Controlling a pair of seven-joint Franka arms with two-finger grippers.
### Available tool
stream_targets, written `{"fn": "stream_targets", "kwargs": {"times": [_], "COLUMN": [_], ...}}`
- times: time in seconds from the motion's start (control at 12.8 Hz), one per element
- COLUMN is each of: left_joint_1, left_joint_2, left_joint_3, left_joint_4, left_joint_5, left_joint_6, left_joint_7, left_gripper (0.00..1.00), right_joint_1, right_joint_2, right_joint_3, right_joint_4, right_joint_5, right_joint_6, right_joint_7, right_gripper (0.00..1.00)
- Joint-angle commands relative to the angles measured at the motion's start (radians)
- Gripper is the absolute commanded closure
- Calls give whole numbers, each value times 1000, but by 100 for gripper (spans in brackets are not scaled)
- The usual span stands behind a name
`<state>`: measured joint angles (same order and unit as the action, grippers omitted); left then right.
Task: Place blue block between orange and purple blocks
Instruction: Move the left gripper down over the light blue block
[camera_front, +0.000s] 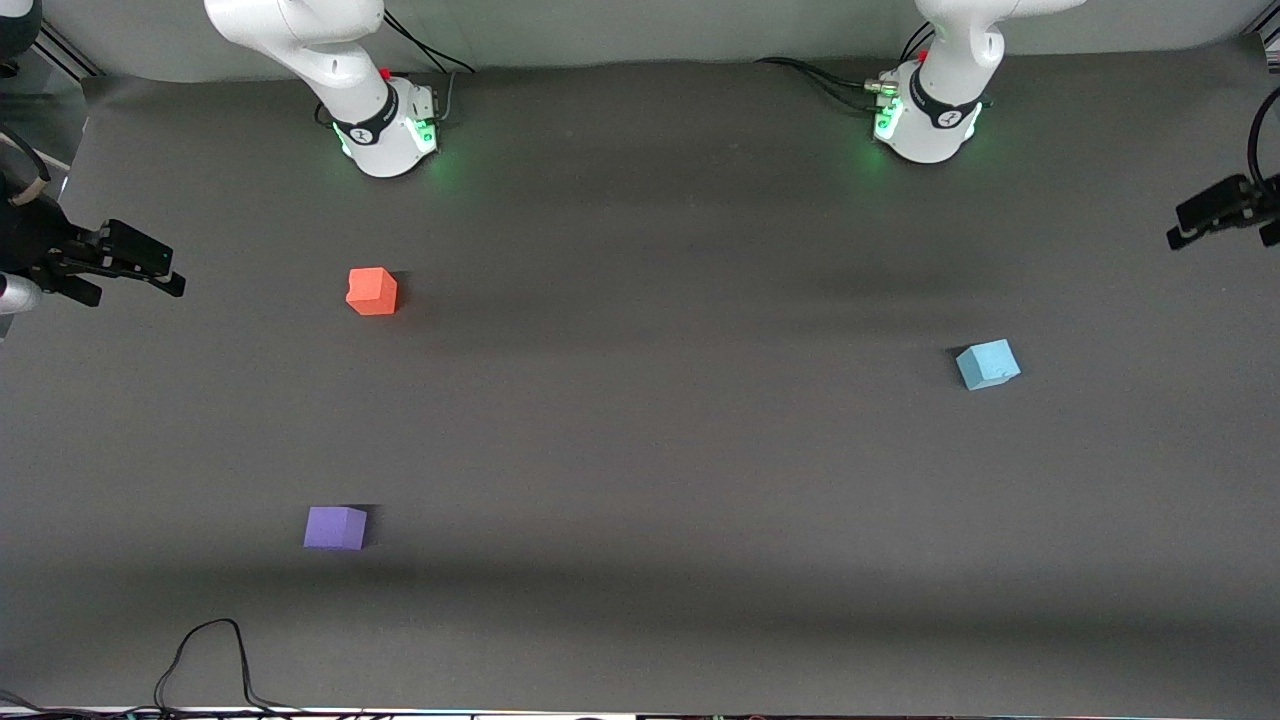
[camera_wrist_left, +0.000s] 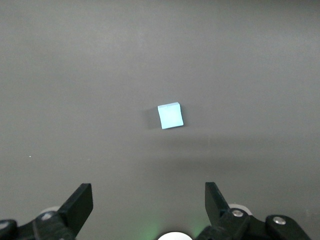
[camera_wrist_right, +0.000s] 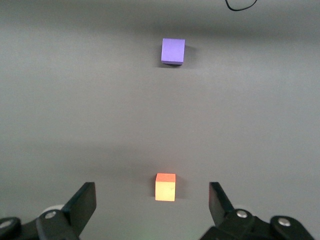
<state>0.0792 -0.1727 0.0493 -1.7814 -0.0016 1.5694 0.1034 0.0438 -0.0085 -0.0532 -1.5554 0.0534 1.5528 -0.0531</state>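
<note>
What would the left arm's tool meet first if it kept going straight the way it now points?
Probably the blue block: it sits alone on the table, roughly centred ahead of the open left tool. Nothing else shows in that line, though depth is hard to judge.

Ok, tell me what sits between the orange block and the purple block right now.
Nothing. The stretch of table between the orange block and the purple block is bare, as the front view and the right wrist view both show. The blue block lies toward the left arm's end.

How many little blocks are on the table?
3. The orange block and the purple block sit toward the right arm's end, purple nearer the camera; the blue block toward the left arm's.
</note>
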Motion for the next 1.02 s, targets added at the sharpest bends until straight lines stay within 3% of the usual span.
{"fn": "stream_targets", "kwargs": {"times": [0.0, 0.23, 0.55, 0.7, 0.94], "left_joint_1": [-10, -12, -1, 1, 1], "left_joint_2": [-114, -120, -61, -39, 22], "left_joint_3": [-38, -85, -77, -75, -72], "left_joint_4": [-151, -185, -234, -330, -527], "left_joint_5": [0, 0, 0, 0, 0], "left_joint_6": [72, 103, 185, 300, 579], "left_joint_7": [-22, -82, -79, -80, -80], "left_gripper": [0, 0, 0, 0, 0], "right_joint_1": [7, 7, 10, 30, 30], "right_joint_2": [4, 5, 5, 5, 7], "right_joint_3": [3, 3, 4, 3, 3], "right_joint_4": [15, 21, 21, 15, 15], "right_joint_5": [-24, -24, -23, -23, -23], "right_joint_6": [-16, -51, -51, -51, -51], "right_joint_7": [19, 18, 16, 18, 27], "right_gripper": [0, 0, 0, 0, 0]}}
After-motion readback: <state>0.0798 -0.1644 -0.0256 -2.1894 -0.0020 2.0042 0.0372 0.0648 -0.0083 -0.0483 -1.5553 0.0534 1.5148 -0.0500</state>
